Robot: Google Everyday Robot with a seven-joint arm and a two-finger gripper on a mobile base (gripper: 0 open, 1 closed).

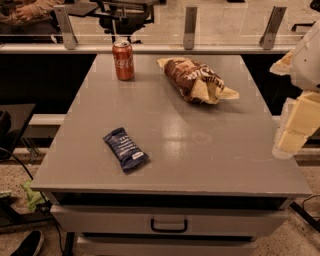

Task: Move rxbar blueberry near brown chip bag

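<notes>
Rxbar blueberry (125, 149): lay flat, front left of the grey table (210, 160), well apart from all else; judged light, thin, slick-wrapped, best pinched across its narrow width; red soda can (123, 60) upright, back left; brown chip bag (196, 80) back, right of centre; gripper (292, 132) beyond the right edge, open and empty.

Cut off at three o'clock by the frame's edge, outline unclear: the gripper (295, 131), just beside the table (210, 160). Too small to read: white print on the rxbar blueberry (125, 149). Cropped at seven o'clock, a shoe (27, 245); at eleven o'clock, a person (25, 11).
</notes>
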